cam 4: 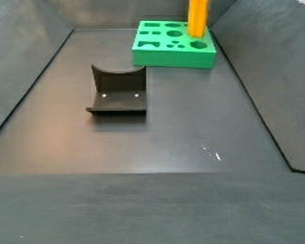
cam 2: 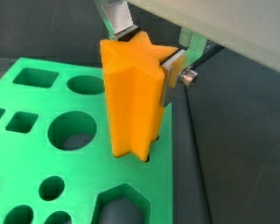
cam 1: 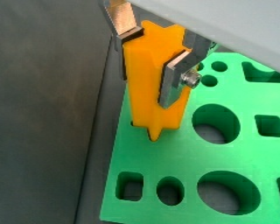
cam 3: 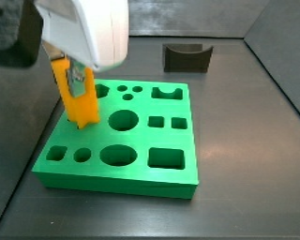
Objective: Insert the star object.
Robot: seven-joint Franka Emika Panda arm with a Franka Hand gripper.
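Over the green block (cam 1: pixel 236 149), tool (cam 1: pixel 154 54) apparently clamping the star object (cam 1: pixel 152 83).

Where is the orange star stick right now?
In both wrist views the star object stands upright between the hand's fingers, its lower end in a hole at the green block's edge, far from the dark fixture.
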